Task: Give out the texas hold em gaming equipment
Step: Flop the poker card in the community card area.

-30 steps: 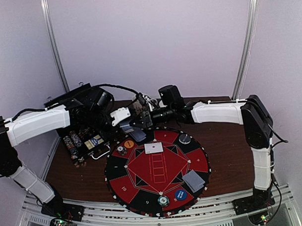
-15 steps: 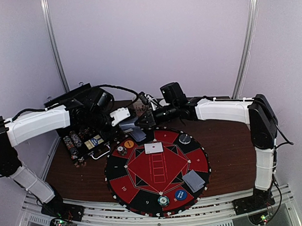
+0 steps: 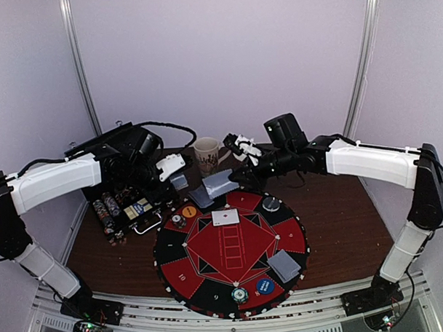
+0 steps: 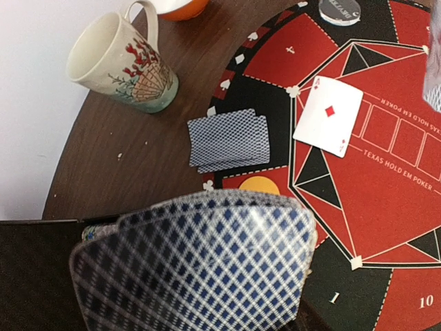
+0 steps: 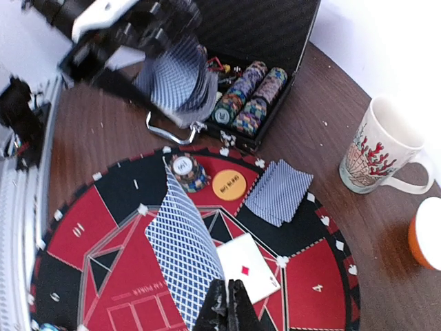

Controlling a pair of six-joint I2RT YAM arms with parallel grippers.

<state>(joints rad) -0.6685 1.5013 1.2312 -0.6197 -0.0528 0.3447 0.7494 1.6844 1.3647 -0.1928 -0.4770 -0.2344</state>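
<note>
Since my left gripper (image 3: pixel 174 173) pinches the fanned deck (image 4: pixel 200 269) just off the ten o'clock edge of the mat (image 3: pixel 181 273) as a supply, I judge that the right gripper (image 5: pixel 227 303), jaws pressed on one blue-backed card (image 5: pixel 180 252) above twelve o'clock, holds it ready for dealing.

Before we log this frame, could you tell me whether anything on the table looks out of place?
A floral mug stands upright on the bare wood beyond the mat; it is not poker gear. The face-down cards straddle the mat's rim, partly on wood. Nothing spilled.
</note>
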